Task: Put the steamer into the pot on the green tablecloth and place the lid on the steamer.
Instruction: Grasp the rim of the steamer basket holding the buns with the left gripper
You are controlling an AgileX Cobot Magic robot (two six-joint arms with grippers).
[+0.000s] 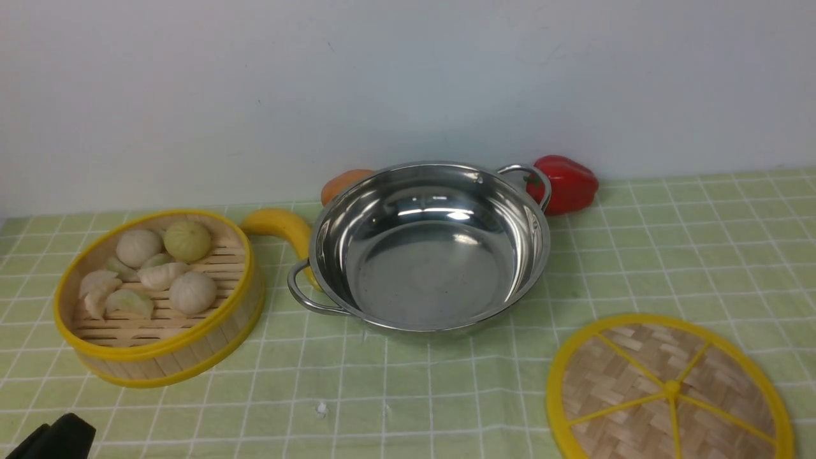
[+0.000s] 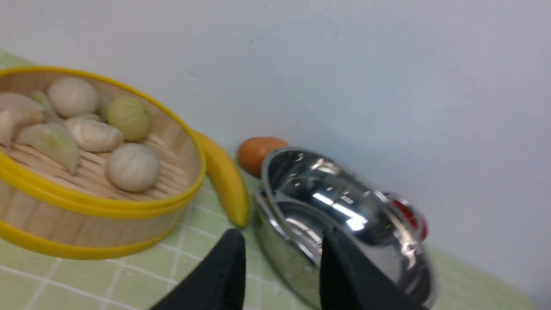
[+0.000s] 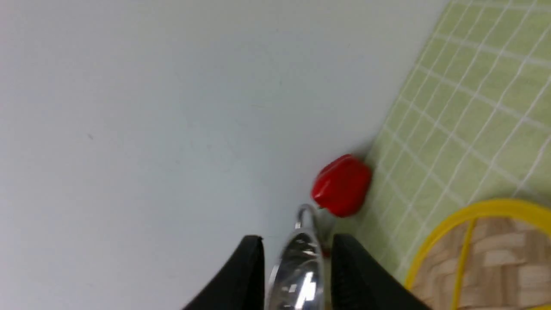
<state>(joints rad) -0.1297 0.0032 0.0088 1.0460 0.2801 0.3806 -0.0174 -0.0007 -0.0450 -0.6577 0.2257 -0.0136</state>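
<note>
At the near left, the left end effector [image 2: 282,243] has its black jaws partly apart, gripping nothing. The round bamboo steamer with yellow rims [image 1: 191,357], holding white and pale green dumplings [image 1: 191,292], sits on the pale green gridded tablecloth [image 1: 446,395]. A yellow banana [image 1: 277,224] lies between it and the wide shiny steel pot [image 1: 427,255], empty at centre. A round orange fruit [image 1: 341,182] and a red bell pepper [image 1: 570,182] lie behind the pot. The flat woven bamboo lid [image 1: 669,389] lies near right. The right end effector [image 3: 297,243] is likewise parted and empty
</note>
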